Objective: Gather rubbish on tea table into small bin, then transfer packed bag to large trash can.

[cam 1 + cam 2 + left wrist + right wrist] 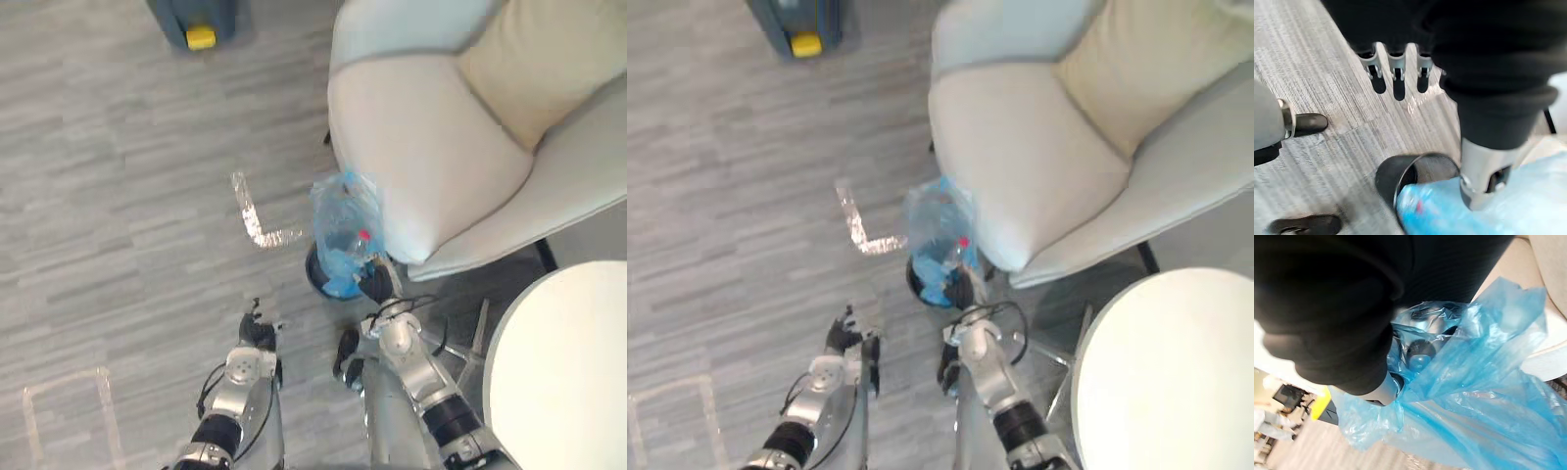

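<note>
While our right robot hand (378, 282) grips the blue bag (345, 227) standing tall in the small black bin (1387, 182) on the floor (118, 196), our left robot hand (258, 335) hangs loose and spread, farther left.

Bag (345, 223): translucent blue plastic, crumpled, rising tall out of bin, centre of frame. Small red item shows through its lower right.
Bin (323, 281): small, black, round, upright on floor under bag, rim bare on left side.
Can (196, 18): grey-blue, yellow part in front, upper left edge, well apart.
</note>
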`<state>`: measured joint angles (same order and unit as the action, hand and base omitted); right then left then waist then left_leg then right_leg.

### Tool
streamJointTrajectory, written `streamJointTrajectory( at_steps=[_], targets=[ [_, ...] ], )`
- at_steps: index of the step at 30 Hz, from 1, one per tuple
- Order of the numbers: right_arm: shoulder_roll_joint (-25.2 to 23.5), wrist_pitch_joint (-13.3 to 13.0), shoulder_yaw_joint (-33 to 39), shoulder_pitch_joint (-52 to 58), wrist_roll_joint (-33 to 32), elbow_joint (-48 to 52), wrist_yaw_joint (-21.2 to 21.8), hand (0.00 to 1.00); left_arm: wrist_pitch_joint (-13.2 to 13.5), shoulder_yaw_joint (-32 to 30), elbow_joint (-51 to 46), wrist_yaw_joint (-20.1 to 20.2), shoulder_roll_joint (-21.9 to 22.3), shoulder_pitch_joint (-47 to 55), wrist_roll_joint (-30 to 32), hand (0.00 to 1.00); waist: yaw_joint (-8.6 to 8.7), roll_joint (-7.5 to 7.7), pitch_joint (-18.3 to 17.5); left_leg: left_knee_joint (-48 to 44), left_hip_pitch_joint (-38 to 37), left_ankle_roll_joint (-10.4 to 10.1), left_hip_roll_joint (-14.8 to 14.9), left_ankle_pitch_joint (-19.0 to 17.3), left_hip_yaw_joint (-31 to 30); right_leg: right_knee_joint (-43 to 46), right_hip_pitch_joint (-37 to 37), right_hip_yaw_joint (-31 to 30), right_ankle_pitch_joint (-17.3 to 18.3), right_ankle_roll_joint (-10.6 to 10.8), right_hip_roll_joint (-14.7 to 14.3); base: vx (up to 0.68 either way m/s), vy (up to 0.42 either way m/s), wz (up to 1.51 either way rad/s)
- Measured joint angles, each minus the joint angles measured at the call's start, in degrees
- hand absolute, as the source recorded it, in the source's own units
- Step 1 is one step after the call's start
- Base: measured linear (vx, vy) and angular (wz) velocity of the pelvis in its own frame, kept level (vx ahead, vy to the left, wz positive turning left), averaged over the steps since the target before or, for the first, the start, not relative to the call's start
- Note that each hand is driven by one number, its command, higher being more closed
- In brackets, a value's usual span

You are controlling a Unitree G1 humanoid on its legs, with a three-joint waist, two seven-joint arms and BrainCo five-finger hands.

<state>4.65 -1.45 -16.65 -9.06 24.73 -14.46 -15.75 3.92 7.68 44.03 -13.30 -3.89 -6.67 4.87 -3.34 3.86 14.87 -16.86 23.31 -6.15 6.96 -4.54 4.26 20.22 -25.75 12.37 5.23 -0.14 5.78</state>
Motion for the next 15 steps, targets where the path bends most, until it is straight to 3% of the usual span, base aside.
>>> streamJointTrajectory(
  at_steps=[7, 10, 15],
  targets=[
    [0.47, -0.66, 1.00, 1.78, -0.10, 0.03, 2.41, 1.00, -0.83, 0.26, 2.28, 0.21, -1.07, 2.34, 1.98, 0.00, 1.21, -0.27, -3.27, 9.31, -9.57, 0.17, -0.76, 3.22, 1.68, -12.77, 10.20, -0.88, -5.72, 1.04, -1.61, 0.11, 0.038, -0.13],
    [0.69, -1.14, 0.77, 4.47, -0.11, 1.65, 3.75, 1.00, -0.84, 0.28, 2.06, 0.32, -1.97, 4.54, 2.85, 0.00, 1.31, -0.30, -6.13, 11.23, -12.85, 0.17, -1.06, 3.31, 2.40, -17.44, 14.44, -1.67, -7.56, 1.67, -2.02, 0.07, 0.053, -0.12],
    [3.45, -2.91, 0.70, 6.33, -0.72, 7.41, 5.66, 1.00, -0.80, 1.12, -3.06, 1.40, -2.16, 7.33, 2.89, 0.00, 1.46, -0.67, -7.82, 12.97, -15.90, 0.66, -2.14, 3.60, 3.11, -22.12, 18.23, -2.95, -10.09, 2.32, -1.79, -0.01, 0.046, -0.09]
  ],
)
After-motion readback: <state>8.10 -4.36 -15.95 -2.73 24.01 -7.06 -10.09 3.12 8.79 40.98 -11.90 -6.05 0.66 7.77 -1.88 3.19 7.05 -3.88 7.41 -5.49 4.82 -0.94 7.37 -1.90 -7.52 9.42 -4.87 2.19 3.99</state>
